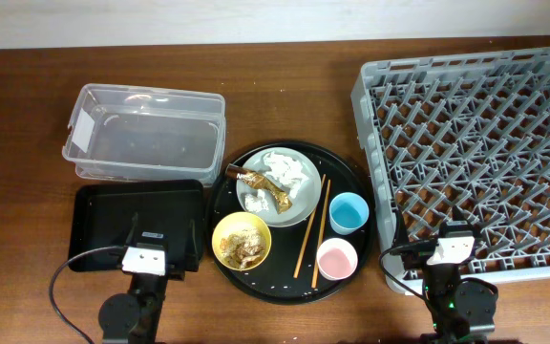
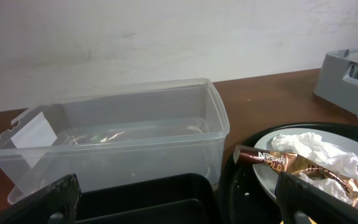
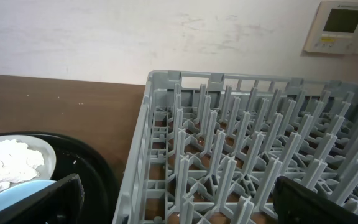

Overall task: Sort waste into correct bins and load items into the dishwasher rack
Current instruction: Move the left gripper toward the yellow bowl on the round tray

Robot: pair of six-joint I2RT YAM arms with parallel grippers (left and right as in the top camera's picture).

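Everything to be sorted sits on the round black tray (image 1: pixel 220 191) in the middle of the table. On it, the grey plate (image 1: pixel 289 214) carries the crumpled tissue (image 1: pixel 286 170) and the foil wrapper (image 1: pixel 261 183), and the yellow bowl (image 1: pixel 220 235) at the tray's near edge holds the food scraps (image 1: pixel 247 248). The chopsticks (image 1: pixel 315 225) lie across the tray's right half, with the blue cup (image 1: pixel 348 212) and pink cup (image 1: pixel 336 258) just beyond them. Left of the tray stand the clear tub (image 1: pixel 151 96) and, nearer, the black rectangular tray (image 1: pixel 108 225). The dishwasher rack (image 1: pixel 475 143) stands to the tray's right. The left gripper (image 2: pixel 180 198) hangs spread wide and empty, and so does the right gripper (image 3: pixel 179 199).
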